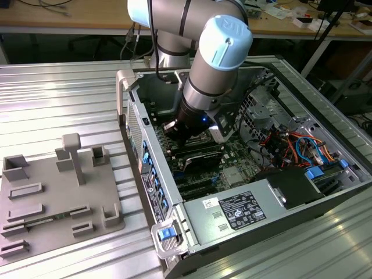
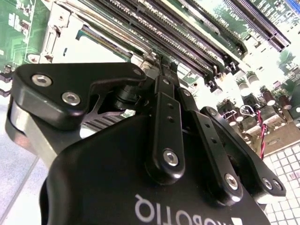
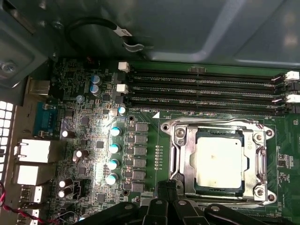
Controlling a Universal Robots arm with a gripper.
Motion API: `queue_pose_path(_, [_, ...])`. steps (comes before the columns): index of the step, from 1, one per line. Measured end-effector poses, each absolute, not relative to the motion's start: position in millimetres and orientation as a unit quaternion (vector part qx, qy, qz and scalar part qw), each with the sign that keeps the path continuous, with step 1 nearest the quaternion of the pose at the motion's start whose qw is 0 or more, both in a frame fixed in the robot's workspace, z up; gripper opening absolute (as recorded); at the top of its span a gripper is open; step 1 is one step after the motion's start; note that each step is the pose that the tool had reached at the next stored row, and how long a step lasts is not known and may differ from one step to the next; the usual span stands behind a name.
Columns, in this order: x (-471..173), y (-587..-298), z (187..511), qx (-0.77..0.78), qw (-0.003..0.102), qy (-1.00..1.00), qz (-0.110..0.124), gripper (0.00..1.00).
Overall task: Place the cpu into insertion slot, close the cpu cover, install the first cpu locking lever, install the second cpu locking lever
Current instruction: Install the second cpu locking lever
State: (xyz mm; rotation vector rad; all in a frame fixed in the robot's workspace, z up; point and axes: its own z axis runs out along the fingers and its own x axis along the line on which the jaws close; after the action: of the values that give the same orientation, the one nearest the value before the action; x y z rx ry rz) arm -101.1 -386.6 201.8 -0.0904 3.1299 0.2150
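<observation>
reaching down into the open computer case (image 1: 273, 192), the arm holds its gripper (image 1: 181, 135) low over the green motherboard (image 3: 93, 126), close to the long black memory slots (image 3: 206, 89). in the second wrist view the gripper (image 2: 161, 70) shows its black fingers (image 2: 164, 101) drawn together to a narrow tip with no gap between them and nothing seen held, the tip just above the board beside the memory slots (image 2: 154, 23). in the first wrist view the cpu (image 3: 219, 161) lies flat in the insertion slot (image 3: 200, 188), its silver-grey top facing up. the cpu cover (image 3: 183, 154) lies down flat around the chip, its silvery frame edging the cut-out on every side. the gripper's fingers (image 3: 166, 193) show at the frame's corner, near the cover's edge; whether they touch it cannot be told. a row of small blue-topped capacitors (image 3: 114, 147) stands beside the socket. in the exterior view a grey-labelled power-supply box (image 1: 235, 212) sits at the case's near end, and a grey fixture tray (image 1: 52, 197) rests on the ribbed metal table (image 1: 58, 93) to the exterior view's left of the case.
</observation>
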Motion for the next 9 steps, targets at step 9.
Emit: queue_pose_path(9, [-101.2, -386.5, 202.8, -0.029, 0.001, 0.997, 0.066, 0.11])
